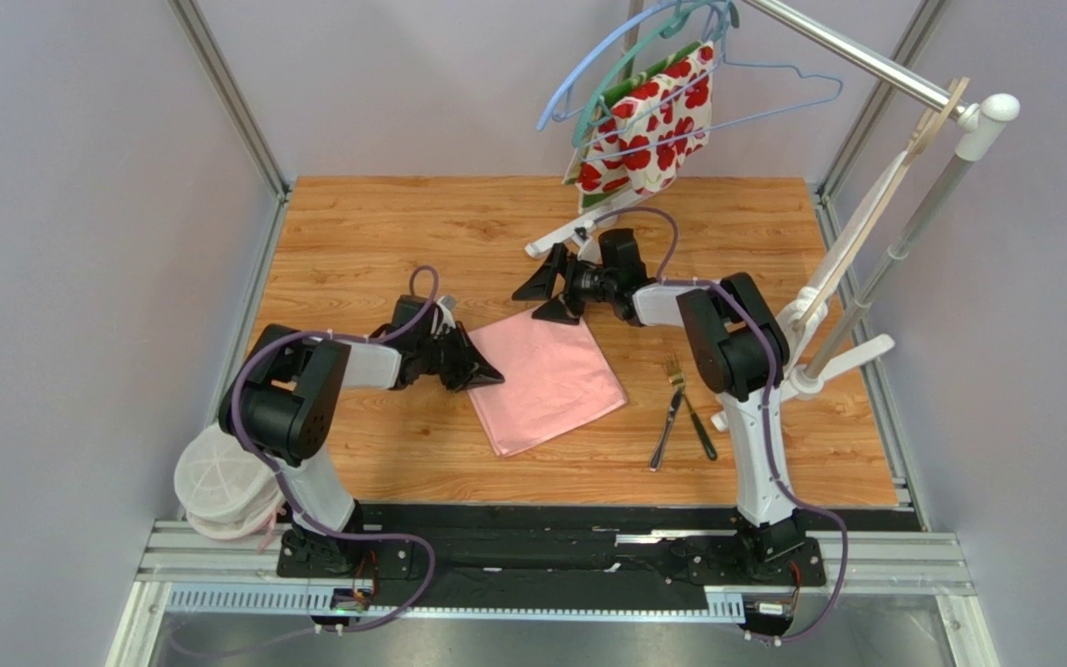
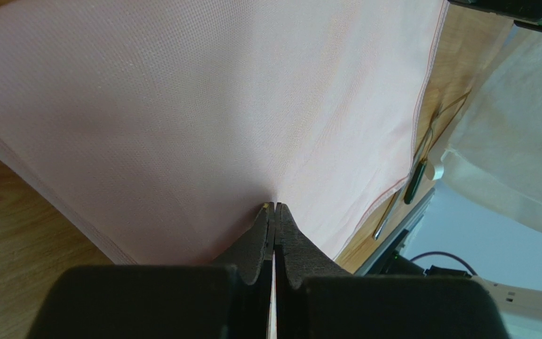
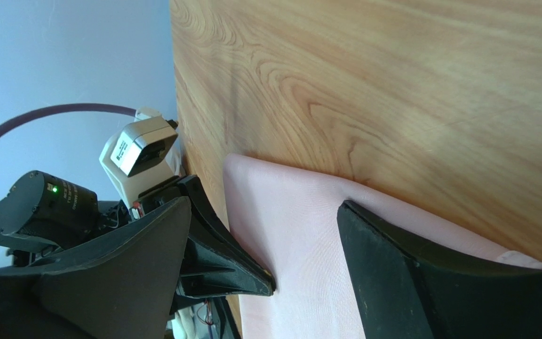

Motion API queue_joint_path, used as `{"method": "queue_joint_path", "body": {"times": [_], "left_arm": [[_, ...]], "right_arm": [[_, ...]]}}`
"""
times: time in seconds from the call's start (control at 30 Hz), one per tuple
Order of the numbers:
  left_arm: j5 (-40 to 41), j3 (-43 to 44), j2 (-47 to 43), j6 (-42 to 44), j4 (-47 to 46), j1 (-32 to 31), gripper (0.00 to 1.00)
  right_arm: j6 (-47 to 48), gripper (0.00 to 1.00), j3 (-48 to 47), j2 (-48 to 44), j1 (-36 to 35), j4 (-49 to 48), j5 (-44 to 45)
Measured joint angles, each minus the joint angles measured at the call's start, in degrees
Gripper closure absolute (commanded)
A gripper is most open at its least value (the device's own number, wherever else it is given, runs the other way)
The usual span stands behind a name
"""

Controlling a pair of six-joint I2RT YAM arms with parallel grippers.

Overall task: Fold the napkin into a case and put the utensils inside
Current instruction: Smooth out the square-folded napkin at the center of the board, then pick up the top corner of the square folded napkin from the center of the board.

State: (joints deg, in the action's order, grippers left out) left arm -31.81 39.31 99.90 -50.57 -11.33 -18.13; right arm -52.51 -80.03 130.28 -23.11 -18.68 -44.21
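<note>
Two utensils (image 1: 680, 412), a silver-tined fork and a darker thin piece, lie close together on the bench (image 1: 358, 250), well to the right of the napkin (image 1: 549, 380). Nothing holds them.

Item, napkin: light pink, lying flat near the middle of the bench. I see no case made of it.

Item, left pincer (image 1: 493, 374): closed tight over the napkin's left edge.

Item, right pincer (image 1: 549, 296): spread apart at the napkin's far edge, gripping nothing.

Progress, as I judge it: early. The folds that would make a case are yet to be done, and loading the utensils comes after.

Views: my left wrist camera shows the tips shut together over the cloth, which the overhead cannot settle. The right wrist camera shows the gap straddling the cloth's border. Only the overhead shows the floral cloth (image 1: 644, 118) on hangers.
</note>
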Motion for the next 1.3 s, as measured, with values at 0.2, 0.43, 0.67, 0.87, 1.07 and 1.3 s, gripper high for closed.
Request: {"method": "queue_joint_path", "body": {"times": [0.2, 0.43, 0.67, 0.87, 1.07, 1.3], "left_arm": [[0.0, 0.31, 0.48, -0.35, -0.26, 0.83, 1.0], [2.6, 1.81, -1.11, 3.91, 3.87, 2.89, 1.0], [12.96, 5.75, -10.36, 17.2, 18.56, -1.79, 0.46], [20.83, 11.17, -17.68, 22.16, 21.53, -16.9, 0.46], [28.96, 18.97, -10.64, 24.17, 24.61, -31.54, 0.55], [32.09, 27.06, 1.38, 24.52, 29.03, -36.74, 0.55]], "right_arm": [[-1.95, 0.16, 0.11, 0.7, 2.75, -2.4, 0.66], [-2.47, 0.18, -0.83, 1.25, 7.56, -1.73, 0.31], [5.01, 0.19, -2.23, -4.42, 7.89, 17.11, 6.91], [12.52, 0.18, -1.22, -15.23, 4.11, 37.92, 20.37], [16.7, 0.22, 8.2, -29.4, 3.41, 48.5, 32.22], [16.9, 0.25, 21.84, -39.65, 4.26, 51.87, 37.33]]}}
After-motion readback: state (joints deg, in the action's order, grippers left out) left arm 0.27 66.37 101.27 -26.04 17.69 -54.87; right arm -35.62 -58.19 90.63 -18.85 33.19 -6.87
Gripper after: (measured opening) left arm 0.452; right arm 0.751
